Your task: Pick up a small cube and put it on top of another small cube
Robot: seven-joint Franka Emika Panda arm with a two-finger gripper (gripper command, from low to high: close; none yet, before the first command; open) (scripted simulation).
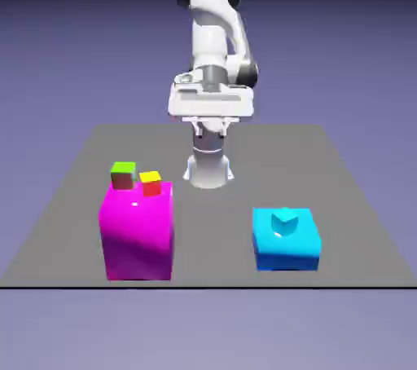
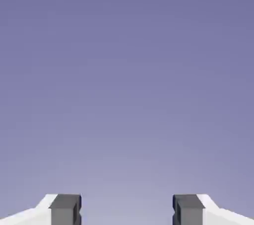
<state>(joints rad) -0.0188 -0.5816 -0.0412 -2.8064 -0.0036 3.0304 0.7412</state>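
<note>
Two small cubes sit side by side on top of a large magenta block [image 1: 137, 234] at the exterior view's left. One small cube [image 1: 150, 183] is red with a yellow top. The other small cube [image 1: 123, 174] has a green top and stands just to its left, slightly farther back. My gripper [image 1: 210, 124] hangs high over the table's far middle, well away from both cubes. In the hand view my gripper [image 2: 126, 211] is open, its two grey fingertips [image 2: 65, 210] wide apart with nothing between them. That view shows only the plain backdrop.
A cyan block [image 1: 286, 238] with a small cyan cube on its top stands at the exterior view's right, near the front edge of the grey table [image 1: 244, 173]. The robot's base [image 1: 208, 169] stands at the far middle.
</note>
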